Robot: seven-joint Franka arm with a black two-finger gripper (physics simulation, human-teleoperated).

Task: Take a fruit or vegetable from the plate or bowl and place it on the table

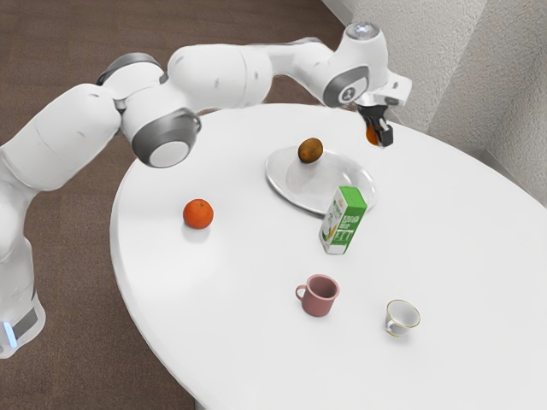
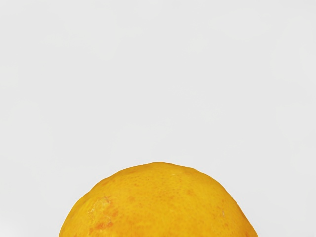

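Hand: the hand [image 1: 379, 137] looked closed around a yellow-orange fruit [image 1: 372, 134]; I saw one dark finger against its side, and the other was mostly hidden from me.
Yellow-orange fruit: it hung under the wrist, out by the plate's far rim and close to the table's far edge. Whether it touched the table [image 1: 248, 316] I could not tell.
Plate: the oval plate [image 1: 278, 184] bore a brownish fruit [image 1: 310, 150], and its rim was the nearest trap. Lowered too close to it, the held fruit could have caught the rim, tipped the plate or dropped back in.
Table edge: this worried me most. Round skin on a smooth top could have rolled, and a release too far out, or with a sideways nudge, might have sent it over.
Grip: if the fingers sat off the fruit's middle, it could have twisted or squirted out as they parted.
Height: let go too high, it would have bounced; pressed too low, it would have been jammed against the table.
Carton: the green and white carton [image 1: 348, 219] stood upright just beside the plate, tall and narrow, so a low sweep back that way could have toppled it.
Mug and cup: the pink mug [image 1: 319, 295] and white cup [image 1: 402, 316] stood well apart from the hand, at little risk.
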